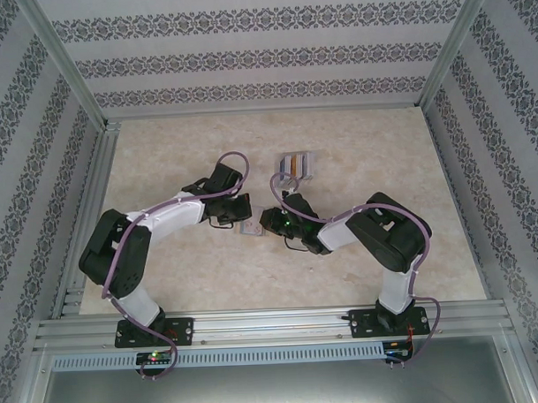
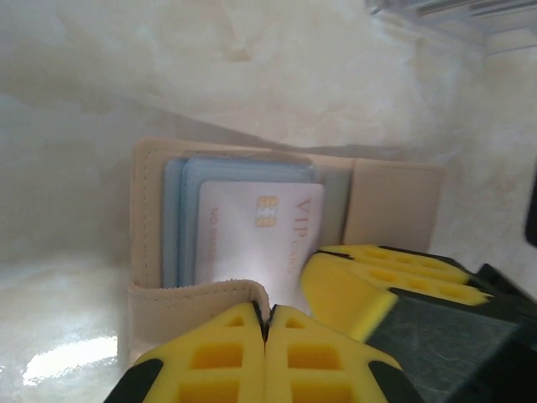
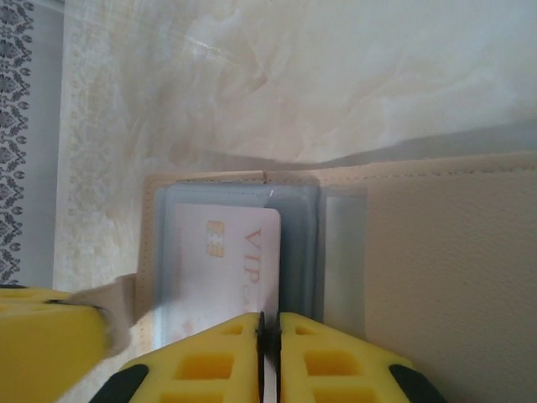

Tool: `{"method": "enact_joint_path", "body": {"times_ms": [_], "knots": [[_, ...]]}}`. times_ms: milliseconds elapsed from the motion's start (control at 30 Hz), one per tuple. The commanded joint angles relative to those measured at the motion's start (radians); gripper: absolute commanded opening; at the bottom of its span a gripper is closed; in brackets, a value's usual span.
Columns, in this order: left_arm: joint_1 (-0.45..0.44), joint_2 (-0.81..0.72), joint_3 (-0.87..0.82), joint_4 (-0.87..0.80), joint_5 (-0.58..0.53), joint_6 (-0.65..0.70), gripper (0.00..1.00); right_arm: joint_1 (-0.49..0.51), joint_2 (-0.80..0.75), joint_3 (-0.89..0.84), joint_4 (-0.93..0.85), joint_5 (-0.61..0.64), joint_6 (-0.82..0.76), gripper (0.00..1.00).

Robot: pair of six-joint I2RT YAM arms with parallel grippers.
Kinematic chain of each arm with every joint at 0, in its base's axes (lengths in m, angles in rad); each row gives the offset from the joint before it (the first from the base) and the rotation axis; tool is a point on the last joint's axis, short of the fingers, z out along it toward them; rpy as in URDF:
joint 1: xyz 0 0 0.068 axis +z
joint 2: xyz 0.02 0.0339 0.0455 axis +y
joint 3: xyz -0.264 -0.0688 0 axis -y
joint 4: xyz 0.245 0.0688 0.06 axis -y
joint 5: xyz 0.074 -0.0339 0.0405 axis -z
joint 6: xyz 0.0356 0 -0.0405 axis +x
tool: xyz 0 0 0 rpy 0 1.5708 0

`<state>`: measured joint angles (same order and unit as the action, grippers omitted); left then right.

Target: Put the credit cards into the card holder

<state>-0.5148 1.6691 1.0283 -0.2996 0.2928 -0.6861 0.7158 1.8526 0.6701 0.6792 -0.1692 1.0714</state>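
Observation:
The tan card holder (image 1: 250, 228) lies open on the table between the two arms. Its grey-blue sleeves hold a pale credit card (image 2: 252, 243) with a gold chip and "VIP" lettering. My left gripper (image 2: 267, 315) is shut on the holder's snap tab (image 2: 193, 298) at its near edge. My right gripper (image 3: 270, 323) is opening at the long edge of that credit card (image 3: 218, 260), which lies partly inside a sleeve. The tan flap (image 3: 453, 277) spreads to the right. More credit cards (image 1: 294, 164) stand in a clear tray further back.
The clear tray (image 1: 308, 167) sits just behind the right gripper (image 1: 268, 222). The left gripper (image 1: 241, 218) and right gripper crowd together over the holder. Marble-patterned tabletop extends all round, fenced by metal frame rails and patterned walls.

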Motion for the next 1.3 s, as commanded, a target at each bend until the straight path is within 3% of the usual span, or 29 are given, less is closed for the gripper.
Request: {"method": "enact_joint_path", "body": {"times_ms": [0,300,500,733,967,1100,1267], "knots": [[0.012,-0.049,0.011,0.004,0.017,-0.006,0.00,-0.004,-0.043,-0.016,-0.096,-0.026,-0.054,0.21],[0.047,-0.109,0.007,-0.048,-0.007,0.020,0.00,-0.042,-0.242,-0.027,-0.317,-0.004,-0.163,0.34],[0.049,-0.134,0.019,-0.058,0.017,0.013,0.00,-0.061,-0.259,-0.008,-0.360,-0.055,-0.190,0.33],[0.048,-0.164,0.030,-0.052,0.063,-0.016,0.00,-0.056,-0.181,0.040,-0.304,-0.187,-0.167,0.32],[0.047,-0.187,0.030,-0.060,0.083,-0.030,0.00,-0.059,-0.124,0.062,-0.208,-0.269,-0.115,0.42],[0.048,-0.198,0.035,-0.077,0.080,-0.029,0.00,-0.059,-0.129,0.062,-0.185,-0.287,-0.112,0.54],[0.047,-0.198,0.033,-0.073,0.087,-0.035,0.00,-0.059,-0.114,0.063,-0.167,-0.304,-0.097,0.57]]}}
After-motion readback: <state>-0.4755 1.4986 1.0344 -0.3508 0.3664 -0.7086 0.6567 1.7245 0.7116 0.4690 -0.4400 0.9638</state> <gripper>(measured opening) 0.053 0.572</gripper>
